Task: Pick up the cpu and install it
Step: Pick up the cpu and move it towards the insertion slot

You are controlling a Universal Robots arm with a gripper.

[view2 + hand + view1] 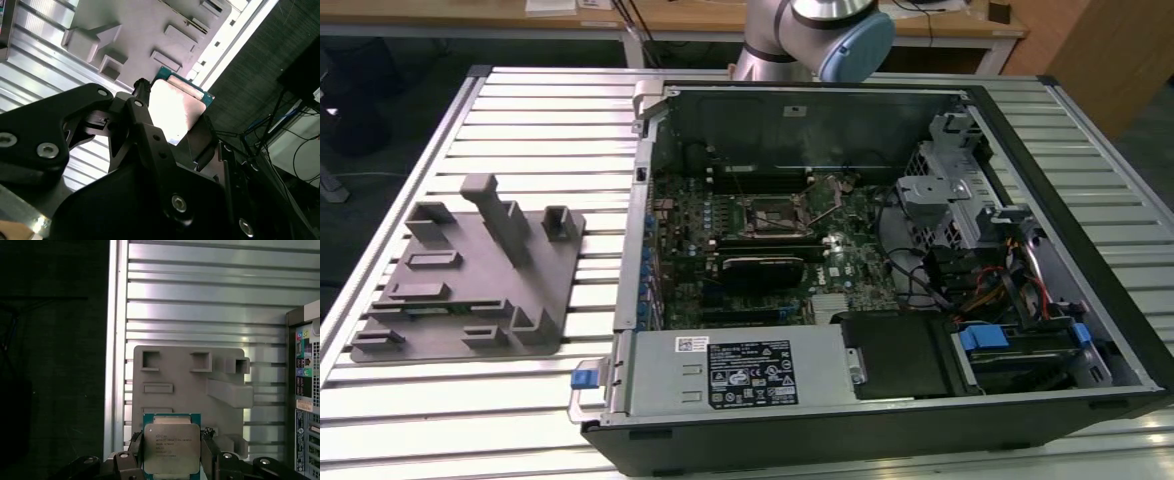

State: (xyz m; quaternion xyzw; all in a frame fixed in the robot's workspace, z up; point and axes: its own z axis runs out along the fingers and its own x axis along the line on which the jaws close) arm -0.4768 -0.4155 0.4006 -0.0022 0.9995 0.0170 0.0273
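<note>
The cpu (171, 446), a flat square chip with a silver metal top and a green rim, sits between my gripper's (171, 460) black fingers (136, 452), one on each side. In the second wrist view the cpu (176, 107) shines bright, and the gripper (172, 132) is shut on it. It hangs above the grey fixture (190, 382) on the slatted table. In the exterior view the square metal-framed socket (774, 212) lies on the motherboard inside the open computer case (1067, 200), with a thin lever (834, 205) raised beside it. My arm (807, 35) rises behind the case.
The grey fixture (467, 280) with upright posts and pockets lies at the exterior view's left of the case. A power supply (734, 372), cables (987, 290) and a drive cage (941, 170) crowd the case. The table's edge (116, 340) borders dark floor.
</note>
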